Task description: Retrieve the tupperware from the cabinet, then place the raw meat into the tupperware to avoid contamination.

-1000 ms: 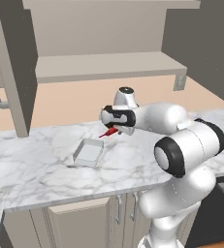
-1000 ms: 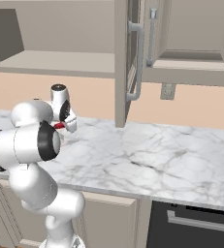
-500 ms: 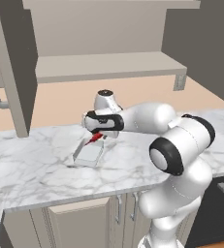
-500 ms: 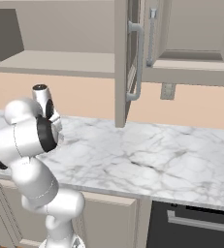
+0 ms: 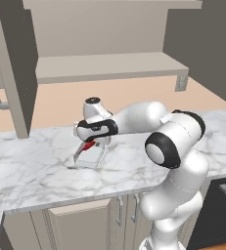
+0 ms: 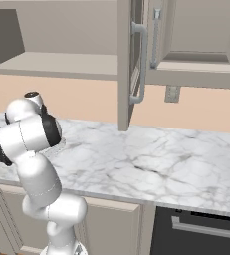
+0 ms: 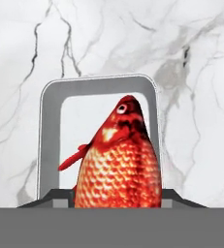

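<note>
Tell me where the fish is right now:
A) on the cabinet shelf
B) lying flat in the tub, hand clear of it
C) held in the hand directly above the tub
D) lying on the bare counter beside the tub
C: the hand view shows the fish rising from the hand with the tub on the counter behind it; the left base view shows the hand over the tub.
</note>
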{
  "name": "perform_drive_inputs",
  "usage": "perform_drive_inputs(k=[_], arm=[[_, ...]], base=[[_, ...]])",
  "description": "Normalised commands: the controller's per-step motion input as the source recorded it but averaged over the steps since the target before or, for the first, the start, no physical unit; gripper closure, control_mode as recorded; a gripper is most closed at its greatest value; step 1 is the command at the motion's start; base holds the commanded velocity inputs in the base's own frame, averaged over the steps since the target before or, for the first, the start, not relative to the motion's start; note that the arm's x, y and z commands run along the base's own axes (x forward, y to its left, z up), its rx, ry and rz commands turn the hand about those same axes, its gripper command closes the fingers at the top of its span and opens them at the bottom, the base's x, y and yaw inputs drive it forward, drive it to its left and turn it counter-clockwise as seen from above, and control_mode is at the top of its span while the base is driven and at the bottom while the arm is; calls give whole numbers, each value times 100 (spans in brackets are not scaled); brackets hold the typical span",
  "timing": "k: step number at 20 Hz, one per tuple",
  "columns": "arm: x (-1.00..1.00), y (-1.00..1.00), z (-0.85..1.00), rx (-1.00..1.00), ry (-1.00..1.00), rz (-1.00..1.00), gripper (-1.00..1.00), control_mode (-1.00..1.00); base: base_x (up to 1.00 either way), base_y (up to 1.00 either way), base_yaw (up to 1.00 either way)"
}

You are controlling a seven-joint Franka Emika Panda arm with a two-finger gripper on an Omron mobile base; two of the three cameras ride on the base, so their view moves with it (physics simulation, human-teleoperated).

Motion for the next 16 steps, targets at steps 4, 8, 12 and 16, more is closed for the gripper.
perform_drive_inputs(k=[4,8,12,16], arm=[[0,25,-27,0,5,2,100,-100],[1,3,-37,0,5,0,100,-100],[1,-6,-40,0,2,0,100,-100],[2,-4,-28,0,0,0,100,-100]], base=[[0,0,0],[0,0,0],[0,0,0],[0,0,0]])
